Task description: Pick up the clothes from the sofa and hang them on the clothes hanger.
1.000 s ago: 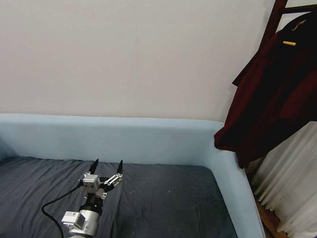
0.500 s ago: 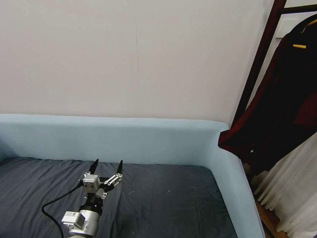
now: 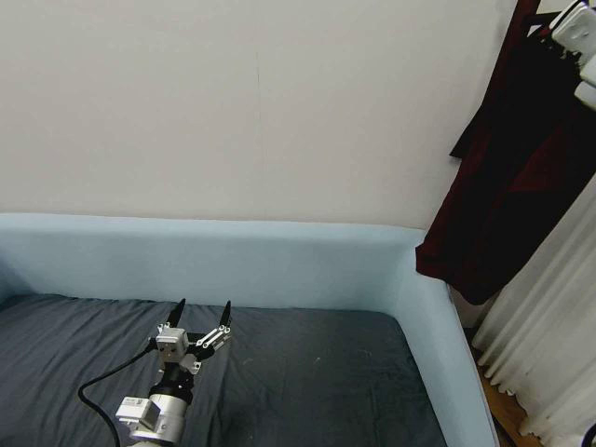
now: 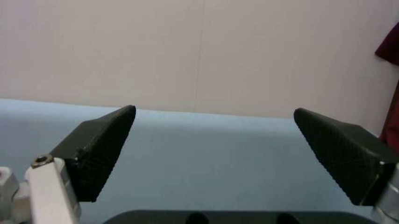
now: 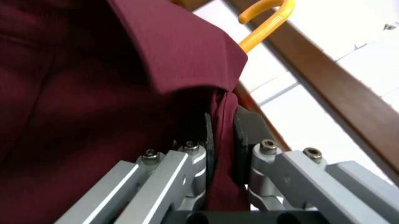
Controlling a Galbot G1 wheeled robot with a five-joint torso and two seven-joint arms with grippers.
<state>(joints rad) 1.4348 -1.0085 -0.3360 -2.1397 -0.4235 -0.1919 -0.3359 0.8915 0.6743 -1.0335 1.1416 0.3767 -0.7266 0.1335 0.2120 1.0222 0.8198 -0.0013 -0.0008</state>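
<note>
Low at the far left, above the sofa (image 3: 279, 265): left arm (image 3: 154, 414), black cable (image 3: 93, 396) looping off its wrist. Reaches up and forward over the dark grey seat cushion (image 3: 317, 372), aimed at the pale blue backrest. Keeps the left jaws spread wide, black fingertips (image 3: 180, 307) well apart, clear of the cushion. From the left wrist: ribbed pads (image 4: 103, 149) standing far from each other, pale blue upholstery between them, white wall (image 4: 187, 51) above.

Further right, past the sofa's end: dark red shirt (image 3: 517, 177), off the sofa altogether. Hangs high beside it, lowest edge just beyond the right end of the backrest, white curtain (image 3: 549, 345) behind and below. Up in the top right corner, at the shirt's upper edge: right arm (image 3: 579, 33), raised.

Seen from the right wrist: right jaws pressed together on a fold of the cloth just under the collar (image 5: 187, 56), fabric pinched flat between the two pads. Above the collar, yellow hanger hook (image 5: 268, 21), close to a slanting wooden bar (image 5: 324, 88). Cannot tell whether the hook rests on that bar or merely sits beside it.
</note>
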